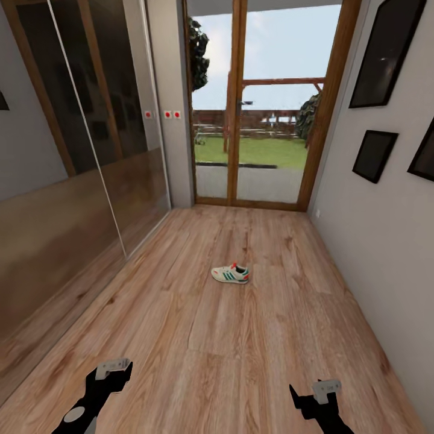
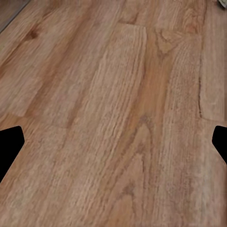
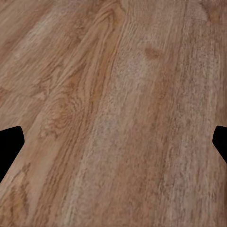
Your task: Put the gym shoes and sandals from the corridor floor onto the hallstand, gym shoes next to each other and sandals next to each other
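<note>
One gym shoe (image 1: 230, 274), white with green stripes and a red-orange heel, lies on its sole in the middle of the corridor floor (image 1: 229, 343), well ahead of both arms. My left gripper (image 1: 111, 375) hangs low at the near left, and my right gripper (image 1: 313, 396) at the near right. Each is far short of the shoe. In the left wrist view the left gripper (image 2: 113, 146) is open over bare planks (image 2: 118, 94). The right gripper (image 3: 113, 146) is likewise open, with only wood floor (image 3: 118, 94) between its fingers. The other gym shoe, the sandals and the hallstand are out of view.
Mirrored sliding doors (image 1: 72, 181) run along the left side. A grey wall with dark picture frames (image 1: 374, 155) closes the right. A wood-framed glass door (image 1: 259, 108) to a garden ends the corridor beyond the shoe.
</note>
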Controlling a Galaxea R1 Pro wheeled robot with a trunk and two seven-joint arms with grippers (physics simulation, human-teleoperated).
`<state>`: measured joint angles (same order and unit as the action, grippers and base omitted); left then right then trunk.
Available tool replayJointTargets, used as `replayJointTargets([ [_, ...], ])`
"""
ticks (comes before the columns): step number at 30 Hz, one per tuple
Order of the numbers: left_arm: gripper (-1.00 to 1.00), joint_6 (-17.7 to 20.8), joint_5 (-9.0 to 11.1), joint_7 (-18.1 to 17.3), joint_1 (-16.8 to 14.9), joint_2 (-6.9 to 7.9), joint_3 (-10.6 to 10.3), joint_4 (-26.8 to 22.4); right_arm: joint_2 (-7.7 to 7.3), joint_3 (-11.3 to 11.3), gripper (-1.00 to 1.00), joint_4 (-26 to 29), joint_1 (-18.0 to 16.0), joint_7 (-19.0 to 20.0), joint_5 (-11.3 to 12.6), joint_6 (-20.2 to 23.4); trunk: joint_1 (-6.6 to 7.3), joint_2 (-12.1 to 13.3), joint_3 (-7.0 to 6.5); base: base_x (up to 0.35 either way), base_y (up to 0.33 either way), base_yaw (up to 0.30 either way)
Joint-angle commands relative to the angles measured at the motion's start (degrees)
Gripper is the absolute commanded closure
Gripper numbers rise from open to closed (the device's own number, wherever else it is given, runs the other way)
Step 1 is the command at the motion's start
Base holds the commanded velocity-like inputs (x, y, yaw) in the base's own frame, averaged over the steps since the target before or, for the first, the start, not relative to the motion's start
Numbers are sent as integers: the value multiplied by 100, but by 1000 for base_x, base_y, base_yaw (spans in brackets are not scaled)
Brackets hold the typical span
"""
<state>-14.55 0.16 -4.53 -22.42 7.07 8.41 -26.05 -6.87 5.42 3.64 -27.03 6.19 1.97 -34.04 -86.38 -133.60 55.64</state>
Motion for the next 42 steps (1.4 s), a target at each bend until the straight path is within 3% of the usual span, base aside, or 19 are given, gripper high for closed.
replayJointTargets([
  [1, -100, -13, 2, -48, -3, -4, 38, 3, -3, 38, -100, -4, -3, 5, 23, -15, -2, -2, 5, 283, -156, 0],
  [30, -100, -14, 2, -48, -3, -4, 38, -6, -1, 38, -100, -4, -2, 5, 23, -15, -2, -2, 5, 269, -166, 3],
  [42, -100, -14, 2, -48, 1, -4, 39, -14, 1, 38, -100, -1, -2, 3, 23, -15, -2, -2, 5, 241, -175, 202],
])
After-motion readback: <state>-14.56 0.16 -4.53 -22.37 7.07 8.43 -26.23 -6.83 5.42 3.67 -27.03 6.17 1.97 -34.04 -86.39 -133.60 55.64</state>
